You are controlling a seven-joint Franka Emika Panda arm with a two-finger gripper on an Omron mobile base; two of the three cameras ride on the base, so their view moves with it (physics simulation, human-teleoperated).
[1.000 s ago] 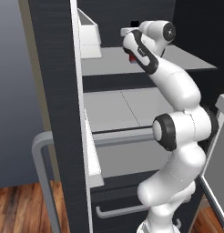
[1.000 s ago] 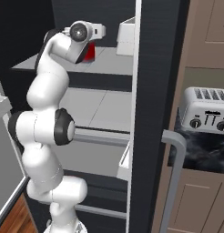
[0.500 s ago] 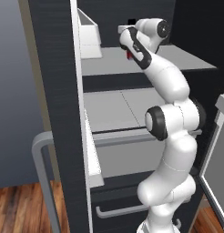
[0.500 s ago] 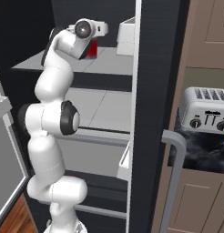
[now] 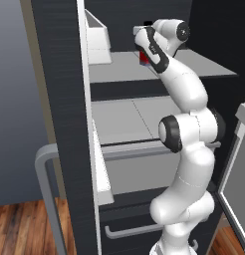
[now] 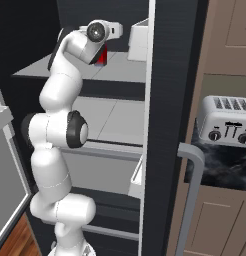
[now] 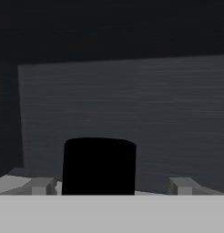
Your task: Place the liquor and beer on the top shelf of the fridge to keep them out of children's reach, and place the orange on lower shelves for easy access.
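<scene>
1. Arm reaches deep into the open fridge (image 5: 60, 74); the gripper (image 7: 111, 187) is up at the top shelf (image 5: 204, 64), with the liquor (image 5: 144, 59) standing on that shelf right at the hand.
2. In the hand view the bottle's black cap (image 7: 99, 166) sits between the fingers (image 7: 41, 186), which stand spread wide on either side of it with a gap showing on both. Reads as let go, not pinched.
3. Why there: top shelf is the out-of-reach spot the task asks for, and the bottle looks upright on its own base, so this placement is probably done.
4. Hidden: the wrist covers most of the bottle in both base views. Just a red sliver shows in the left one and a red patch (image 6: 101, 56) in the right. Can't confirm the base sits fully flat, or how far back from the shelf's front edge it is.
5. Lower shelves (image 5: 129, 117) are bare where visible.
6. A toaster (image 6: 227, 120) stands on the counter beside the fridge, with a small orange speck at the frame edge next to it; too cropped to call it the fruit.
</scene>
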